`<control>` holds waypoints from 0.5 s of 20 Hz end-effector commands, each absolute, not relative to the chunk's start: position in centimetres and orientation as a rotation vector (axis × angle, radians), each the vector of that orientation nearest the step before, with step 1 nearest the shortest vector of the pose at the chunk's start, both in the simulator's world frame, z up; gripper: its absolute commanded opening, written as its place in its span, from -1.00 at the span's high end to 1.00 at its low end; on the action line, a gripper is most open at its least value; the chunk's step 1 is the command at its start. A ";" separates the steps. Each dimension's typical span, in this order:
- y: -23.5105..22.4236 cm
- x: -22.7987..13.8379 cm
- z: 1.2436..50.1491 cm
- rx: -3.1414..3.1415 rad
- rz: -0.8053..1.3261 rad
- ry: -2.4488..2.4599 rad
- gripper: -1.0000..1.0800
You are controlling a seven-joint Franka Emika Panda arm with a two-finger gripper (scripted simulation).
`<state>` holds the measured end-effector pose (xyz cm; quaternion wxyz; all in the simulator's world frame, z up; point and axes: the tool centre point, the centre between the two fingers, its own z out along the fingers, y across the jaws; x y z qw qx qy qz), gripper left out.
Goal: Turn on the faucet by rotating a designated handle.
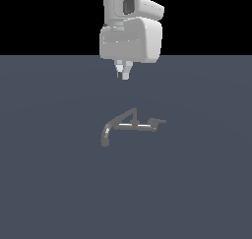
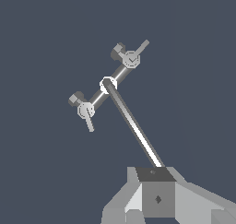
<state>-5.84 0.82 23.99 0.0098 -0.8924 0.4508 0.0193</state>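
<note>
Exterior view shows no brand, label or writing on the arm, the faucet or the ground, and the wrist view shows none either. From the exterior camera the white robot arm hangs down from the top of the picture, its bulky last links upright and its end effector pointing straight down. The fingers are short and sit close side by side with little or no gap visible between them, holding nothing; at this size I cannot tell whether they actually touch. The end effector hovers well above the faucet and touches nothing. The faucet is a small dull-grey tap lying on the flat dark blue-grey surface near the middle of the scene, below the end effector. Its thin straight pipe runs level, and its spout curves down at the exterior view's left end. A longer slanted rod rises to a peak above the pipe. The handle, a short stubby level lever on a small round hub, sits at the exterior view's right end of the pipe. In the wrist view the faucet is seen from above, with two small levers, each on a round hub.
</note>
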 end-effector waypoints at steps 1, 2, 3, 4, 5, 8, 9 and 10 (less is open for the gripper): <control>0.1 -4.5 22.4 -2.739 0.055 1.500 1.00; -0.2 -4.0 21.8 -2.719 0.053 1.536 1.00; -0.6 -3.5 21.1 -2.699 0.051 1.573 1.00; -0.9 -3.0 20.5 -2.678 0.049 1.610 1.00; -1.3 -2.5 19.8 -2.657 0.046 1.647 1.00; -2.6 -1.0 17.8 -2.586 0.040 1.760 1.00; -3.1 -0.5 17.1 -2.561 0.037 1.799 1.00; -3.6 -0.1 16.4 -2.534 0.035 1.838 1.00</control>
